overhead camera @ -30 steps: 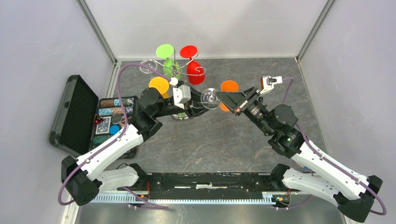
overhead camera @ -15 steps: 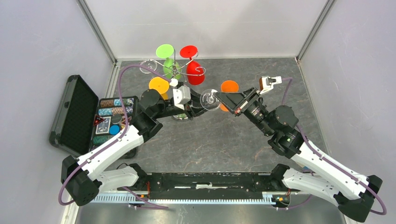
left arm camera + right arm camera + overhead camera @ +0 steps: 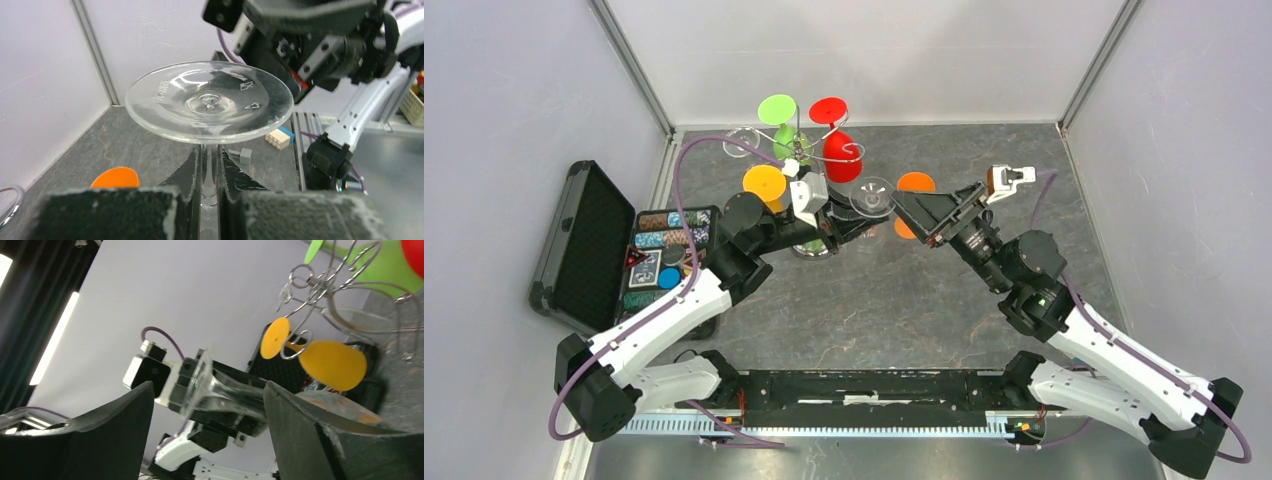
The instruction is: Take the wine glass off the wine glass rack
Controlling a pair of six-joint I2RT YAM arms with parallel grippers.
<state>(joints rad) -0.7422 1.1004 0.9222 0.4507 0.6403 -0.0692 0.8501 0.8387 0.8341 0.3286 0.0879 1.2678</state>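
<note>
Clear, thin-stemmed wine glass (image 3: 209, 102)

The dark grey marbled tabletop (image 3: 864, 300) carries a silver wire wine glass rack (image 3: 799, 150), an orange plastic glass (image 3: 915, 184) and, at its left edge, an open black case (image 3: 584, 240).

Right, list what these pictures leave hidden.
- Bowl of the glass: left wrist view, behind the left pincer and the bottom edge.
- Base of the rack: top view, mostly covered by the left arm.
- Contents of the case: top view, too small to read.
</note>
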